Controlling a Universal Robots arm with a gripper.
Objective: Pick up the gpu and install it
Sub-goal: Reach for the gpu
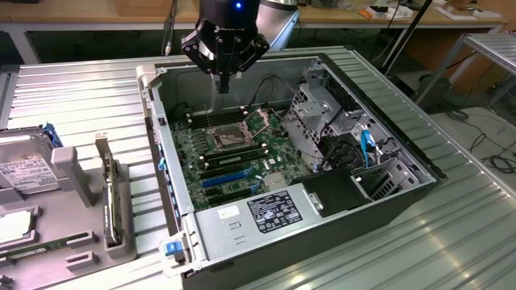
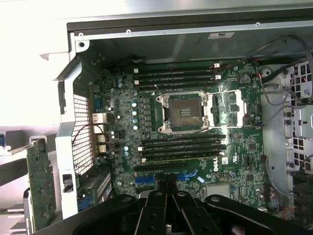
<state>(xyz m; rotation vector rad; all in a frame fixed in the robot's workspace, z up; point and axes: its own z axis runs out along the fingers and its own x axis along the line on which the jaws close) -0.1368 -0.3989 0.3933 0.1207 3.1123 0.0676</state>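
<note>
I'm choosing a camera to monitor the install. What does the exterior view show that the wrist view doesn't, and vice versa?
Exterior view: the hard drive outside the case and the power supply. Wrist view: the rear ports at the motherboard's edge. Both: the shut gripper over the motherboard, and the gpu standing outside the case.

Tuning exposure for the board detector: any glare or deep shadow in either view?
Wrist view: the table outside the case is blown out white, while the motherboard is evenly lit with no glare. Exterior view: the table shows bright glare, and the case interior is shaded but its parts stay visible.
</note>
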